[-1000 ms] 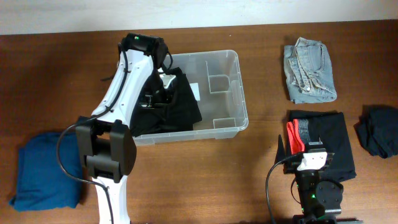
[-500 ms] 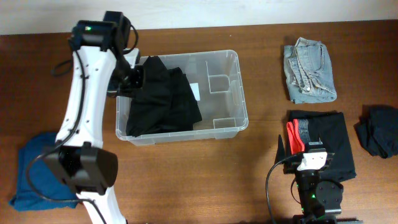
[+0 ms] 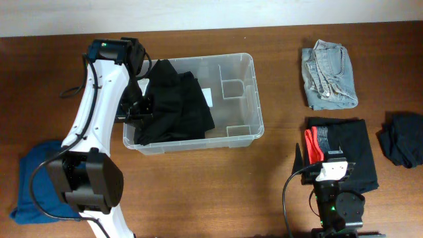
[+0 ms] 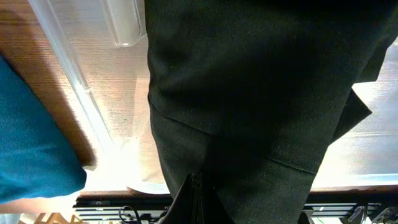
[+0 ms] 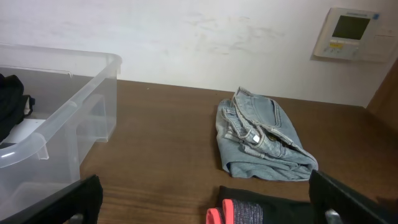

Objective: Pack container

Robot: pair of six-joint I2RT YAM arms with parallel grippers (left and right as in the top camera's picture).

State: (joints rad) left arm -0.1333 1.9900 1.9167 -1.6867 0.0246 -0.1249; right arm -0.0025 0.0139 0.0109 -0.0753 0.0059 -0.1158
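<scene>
The container [image 3: 255,99], a clear plastic bin with a white label [image 3: 209,98] on its base, stands left of the table's middle. A black garment [image 3: 173,99] fills its left half and rises over the back left rim. My left gripper [image 3: 137,106] hangs at the bin's left wall and is shut on the black garment [image 4: 249,93], which fills the left wrist view above the bin wall [image 4: 69,70]. My right gripper [image 5: 208,208] is open and empty, parked at the front right. The bin [image 5: 68,106] shows at the left in the right wrist view.
A blue cloth [image 3: 47,180] lies at the front left. Folded light jeans [image 3: 328,74] lie at the back right. A black folded garment [image 3: 350,152] with a red-edged piece [image 3: 310,147] lies before my right arm. A dark garment [image 3: 402,137] lies at the far right.
My left gripper pulled out of the bin's middle to the back left corner, then came forward along the left wall. The black garment was dragged left with it.
</scene>
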